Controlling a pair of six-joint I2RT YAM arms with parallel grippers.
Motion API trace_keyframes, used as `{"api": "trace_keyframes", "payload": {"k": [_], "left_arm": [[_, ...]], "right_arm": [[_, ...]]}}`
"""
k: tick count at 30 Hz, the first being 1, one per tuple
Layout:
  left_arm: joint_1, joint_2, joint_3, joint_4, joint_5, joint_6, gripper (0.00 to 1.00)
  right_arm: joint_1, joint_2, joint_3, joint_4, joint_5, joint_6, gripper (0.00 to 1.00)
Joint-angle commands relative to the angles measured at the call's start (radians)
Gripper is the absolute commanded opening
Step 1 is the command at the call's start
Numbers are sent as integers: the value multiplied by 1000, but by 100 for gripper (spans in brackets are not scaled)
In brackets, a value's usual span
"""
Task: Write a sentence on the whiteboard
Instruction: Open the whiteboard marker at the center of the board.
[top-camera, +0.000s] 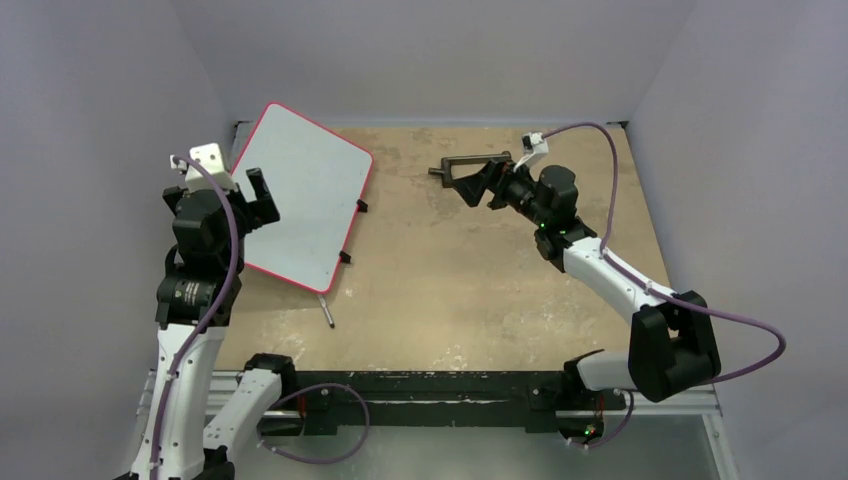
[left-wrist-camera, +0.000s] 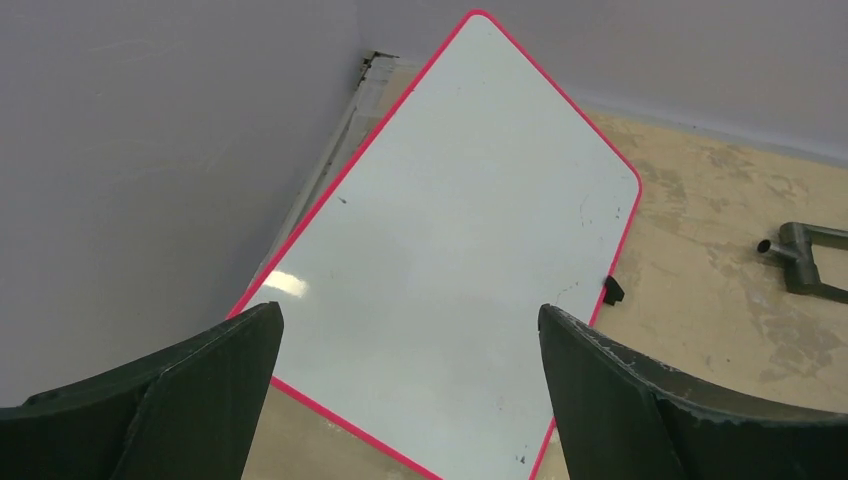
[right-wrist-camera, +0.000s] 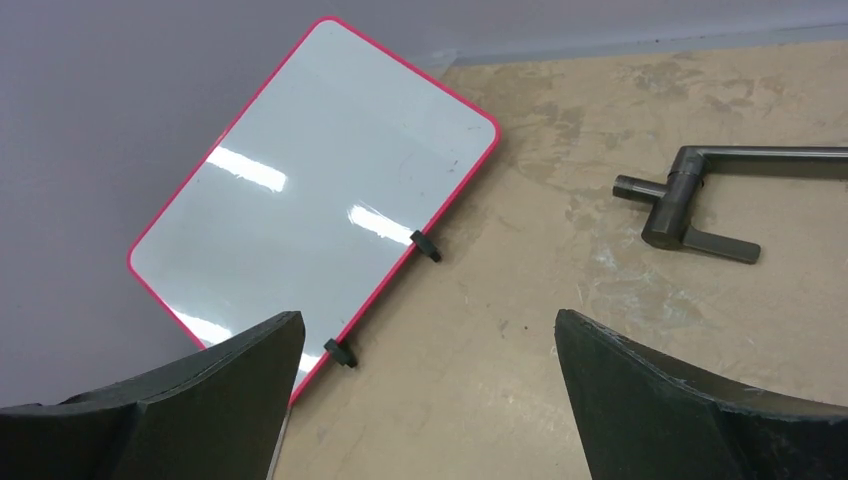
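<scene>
Your left arm (top-camera: 190, 295), right arm (top-camera: 605, 272): white link shells, black joint housings. Purple cable (top-camera: 735, 316) loops along each. White camera block (top-camera: 208, 158) on your left wrist. Your right gripper (right-wrist-camera: 428, 318): black wedge fingers (right-wrist-camera: 690, 410), scuffed edges.

Seemingly blank whiteboard (right-wrist-camera: 310, 190); tool (right-wrist-camera: 427, 318) spread wide.

whiteboard (right-wrist-camera: 320, 170): glossy, smooth | table (top-camera: 480, 290): matt, scuffed, stained | bar (right-wrist-camera: 683, 195): dull grey metal

Left arm (top-camera: 190, 290) is standing upright, left gripper (top-camera: 256, 200) hovering with jaws spread wide over the near-left part of the whiteboard (top-camera: 310, 190). Right arm (top-camera: 610, 270) is reaching forward, right gripper (top-camera: 470, 185) gaping empty, well right of the whiteboard.
</scene>
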Motion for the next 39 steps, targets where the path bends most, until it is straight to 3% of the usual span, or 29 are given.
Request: {"api": "trace_keyframes", "payload": {"k": [1, 10, 17, 20, 27, 30, 37, 38, 39], "left_arm": [[7, -6, 6, 19, 76, 11, 100], [6, -110, -51, -172, 67, -112, 95], [2, -199, -19, -558, 186, -266, 87], [-3, -247, -35, -649, 228, -328, 83], [-24, -261, -150, -648, 307, -516, 74], [-113, -239, -210, -591, 304, -638, 69], [-457, -133, -259, -616, 31, -937, 66], [-489, -115, -278, -594, 8, -986, 64], [-517, -97, -300, -565, -14, -1013, 56]], "right_arm": [[4, -14, 28, -60, 19, -6, 99], [21, 41, 108, -221, 47, -19, 99], [80, 54, 155, -305, 90, -47, 99], [113, 60, 168, -316, 114, -47, 99], [184, 83, 195, -347, 166, -46, 99], [202, 82, 197, -364, 182, -52, 99], [206, 35, 181, -408, 214, -78, 99], [206, 30, 178, -413, 220, -81, 99], [205, 25, 175, -415, 222, -84, 99]]}}
